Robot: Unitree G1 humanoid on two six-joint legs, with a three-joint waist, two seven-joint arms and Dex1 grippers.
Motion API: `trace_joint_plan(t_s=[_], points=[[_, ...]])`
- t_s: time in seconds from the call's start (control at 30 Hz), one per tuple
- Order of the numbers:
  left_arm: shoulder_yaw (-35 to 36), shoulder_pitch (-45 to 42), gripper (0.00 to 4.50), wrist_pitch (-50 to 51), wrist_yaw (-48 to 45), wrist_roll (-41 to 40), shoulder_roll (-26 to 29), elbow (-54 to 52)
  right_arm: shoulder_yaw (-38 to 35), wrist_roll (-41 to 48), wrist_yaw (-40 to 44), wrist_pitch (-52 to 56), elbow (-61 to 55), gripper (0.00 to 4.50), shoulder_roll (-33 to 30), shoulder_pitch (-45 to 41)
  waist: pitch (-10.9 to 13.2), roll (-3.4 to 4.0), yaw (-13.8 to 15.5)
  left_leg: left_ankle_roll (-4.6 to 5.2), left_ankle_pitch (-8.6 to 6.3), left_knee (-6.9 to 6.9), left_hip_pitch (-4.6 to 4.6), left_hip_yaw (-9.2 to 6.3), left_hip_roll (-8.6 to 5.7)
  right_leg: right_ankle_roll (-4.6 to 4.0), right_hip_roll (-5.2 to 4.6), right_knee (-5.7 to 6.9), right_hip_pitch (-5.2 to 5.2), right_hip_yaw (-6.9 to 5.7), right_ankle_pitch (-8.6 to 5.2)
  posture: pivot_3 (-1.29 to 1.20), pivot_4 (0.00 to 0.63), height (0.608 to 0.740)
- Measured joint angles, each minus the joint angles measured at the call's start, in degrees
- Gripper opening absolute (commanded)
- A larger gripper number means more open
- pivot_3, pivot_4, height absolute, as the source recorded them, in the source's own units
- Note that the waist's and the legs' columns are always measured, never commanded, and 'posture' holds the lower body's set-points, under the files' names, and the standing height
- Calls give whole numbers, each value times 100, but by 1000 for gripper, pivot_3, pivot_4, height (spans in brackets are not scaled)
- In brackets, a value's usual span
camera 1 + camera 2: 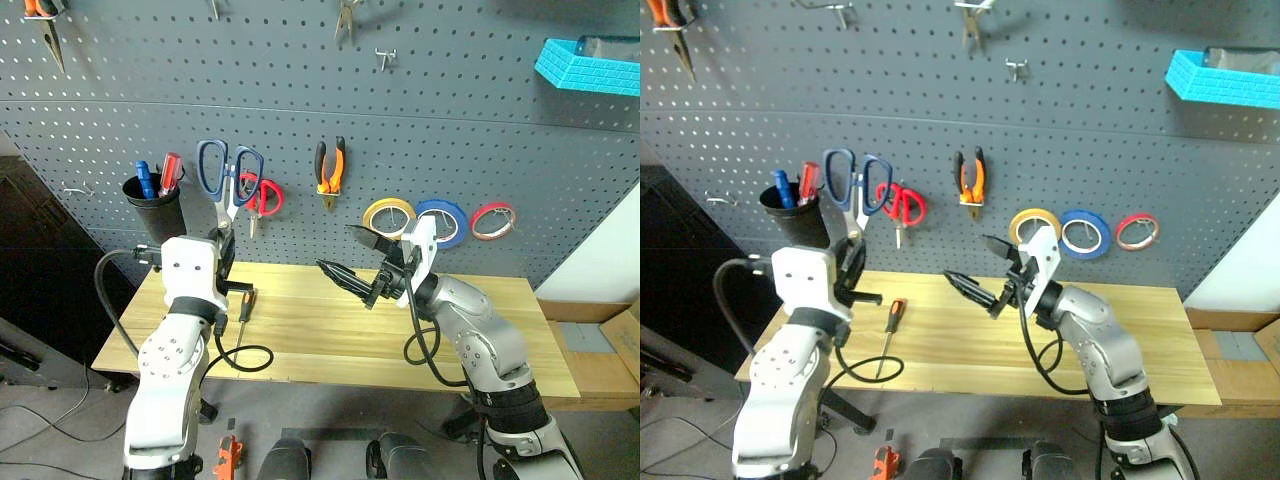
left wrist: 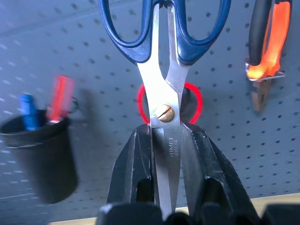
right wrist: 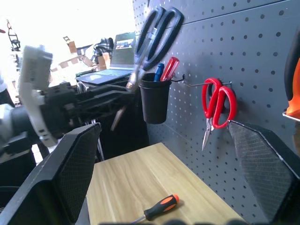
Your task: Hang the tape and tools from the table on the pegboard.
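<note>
- Hanging already on the pegboard (image 1: 480, 150): yellow tape (image 1: 388, 214), pliers (image 1: 330, 170).
- Left pincer (image 2: 167, 154) clamps the blue scissors (image 1: 229, 180); right pincer (image 1: 352, 258) gapes wide, empty.
- Screwdriver (image 1: 890, 328) waits on the worktop (image 1: 330, 330).

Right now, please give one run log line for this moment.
left hand: shut on scissors, raised at pegboard | right hand: open, empty | screwdriver: on table | tape, pliers: hung

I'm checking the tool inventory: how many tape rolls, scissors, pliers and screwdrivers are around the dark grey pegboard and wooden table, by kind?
Tape rolls: 3, yellow, blue, red
Scissors: 2, dark blue-handled clamped in the left gripper, red-handled
Orange-and-black pliers: 2, middle, top-left corner; other pliers: 1, top middle
Screwdrivers: 3, orange-and-black on the table, blue and red in the black cup
Total: 11
</note>
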Motion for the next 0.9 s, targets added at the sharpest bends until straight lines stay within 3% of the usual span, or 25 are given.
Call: trace_joint_plan(t_s=[0.13,0.9], points=[[14,-418,458,67,-55,-268,-114,508,-9,-115,-137,-38,76,4500,5,-4,-5,-2,18,0,0,-1,-4,-1,0,16,0,1,-2,1,10,149,13,740],[179,-573,458,1791,306,-1069,-508,528,-339,66,-823,307,-247,4500,-11,236,-89,3,-85,0,0,3,2,1,-1,16,3,10,1,6,10,106,15,740]])
